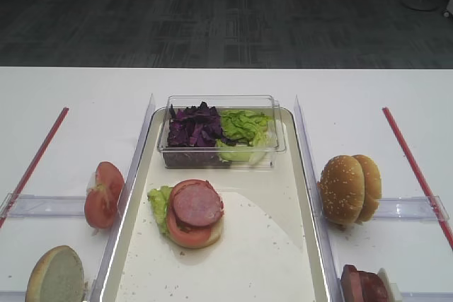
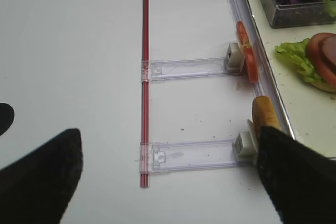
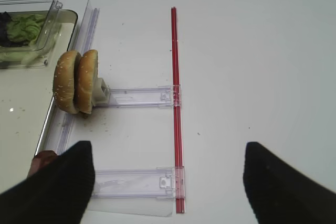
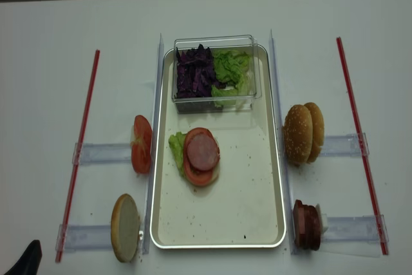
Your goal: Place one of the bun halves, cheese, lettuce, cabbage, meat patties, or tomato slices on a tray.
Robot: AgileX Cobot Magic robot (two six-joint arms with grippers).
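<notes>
a white table (image 1: 71, 104) fills most of the view, and behind its far edge lies a dark grey carpet floor (image 1: 226, 12). the tray (image 4: 257, 178) sits in the middle of the table, with crumbs on it. at the tray's far end stands a clear plastic box (image 4: 215, 42) with the cabbage (image 4: 195, 72) on its left side and the lettuce (image 4: 230, 69) on its right. in the middle of the tray is a stack: a bun bottom, a lettuce leaf, a tomato slice and one meat patty (image 4: 202, 149) on top.

off the tray's left edge stand the tomato slices (image 4: 141, 144) and a single bun half (image 4: 125, 227). off its right edge stand two bun halves (image 4: 304, 132) on edge, and nearer the front the meat patties (image 4: 307, 225). two red strips (image 4: 80, 146) run along the table's left and right sides, joined to clear plastic holders (image 4: 103, 152).

only the realsense high view shows the whole tray and all the patties. the other high view cuts off the front. the wrist views show the table's sides up close.

the right gripper (image 3: 168, 182) hangs over the table's right side with its fingers (image 3: 52, 192) far apart, with nothing between them. the left gripper (image 2: 168, 177) hangs over the left side, spread wide too, gripping nothing.
</notes>
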